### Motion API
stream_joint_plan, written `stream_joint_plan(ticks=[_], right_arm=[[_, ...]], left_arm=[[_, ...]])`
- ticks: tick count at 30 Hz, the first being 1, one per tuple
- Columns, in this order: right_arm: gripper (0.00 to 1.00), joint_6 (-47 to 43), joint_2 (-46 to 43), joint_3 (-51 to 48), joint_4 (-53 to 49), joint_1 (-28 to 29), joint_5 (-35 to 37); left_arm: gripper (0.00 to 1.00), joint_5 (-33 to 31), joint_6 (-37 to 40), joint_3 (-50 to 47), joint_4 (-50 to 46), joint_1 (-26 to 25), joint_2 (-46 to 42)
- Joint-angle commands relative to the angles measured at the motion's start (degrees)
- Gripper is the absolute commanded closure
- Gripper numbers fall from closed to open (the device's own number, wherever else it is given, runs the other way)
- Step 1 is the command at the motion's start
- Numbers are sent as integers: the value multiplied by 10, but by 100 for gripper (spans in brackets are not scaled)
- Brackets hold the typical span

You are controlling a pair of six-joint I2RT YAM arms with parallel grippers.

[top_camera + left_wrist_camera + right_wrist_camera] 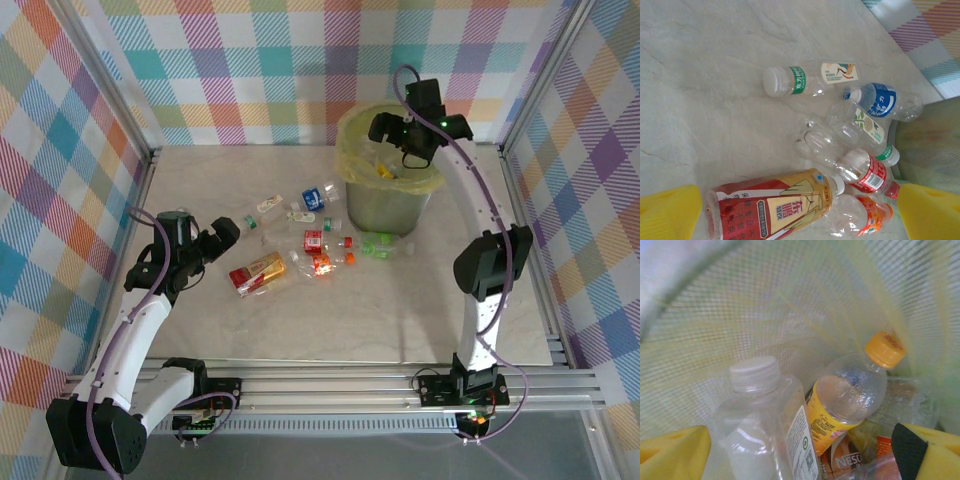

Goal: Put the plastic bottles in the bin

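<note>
Yellow soft pads point(667, 215) tip the left gripper point(218, 243), which sits nearest, on the left side of the desk point(450, 320). Its jaws are spread wide and hold nothing.

Just past them lies the biggest bottle point(775, 205), flat on its side, with a red and gold label. Beside it lie an orange-label bottle point(865, 215) and a red-label bottle point(867, 172). A little farther are a blue-label bottle point(880, 100) and a white-cap bottle point(795, 80) with a green band. One small green-label bottle lies close to the foot of the bin.

These plastic bottles point(312, 242) look empty, so I think they are very light. Their thin sides would likely squash if squeezed hard. They are round and shiny, so they may slip or roll away. A good place to hold one, I think, is across the middle, on the label, with one jaw on each long side. The big bottle is closest and looks the easiest to take.

Farthest back stands the bin point(390, 205), grey-green, with a yellow bag point(352, 150) folded over its rim. The right gripper point(398, 148) hangs over its mouth, jaws wide apart, pinching nothing. Below it, inside the bag, lie an orange-cap bottle point(855, 390) and a clear bottle point(760, 425) with a white cap.
</note>
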Motion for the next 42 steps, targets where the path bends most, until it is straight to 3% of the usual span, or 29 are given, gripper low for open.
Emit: stream_joint_plan(ticks=[1,9,13,23,30,42], right_arm=[[0,-37,-65,-14,-13,-3,-7],[0,-54,-188,-148,-3,-3,-42],[0,-48,-268,-242,15,-2,-43],[0,-13,-449,-435,30,-2,-13],[0,-3,-501,-489,12,-2,-5],[0,15,-525,-535,19,-2,1]], left_arm=[[0,38,42,17,15,-4,4],[0,85,98,37,9,-11,22],[0,76,137,49,12,-17,47],[3,18,285,198,-48,-25,245],[5,-24,387,337,-105,-25,400],[8,12,447,480,-158,-33,571]])
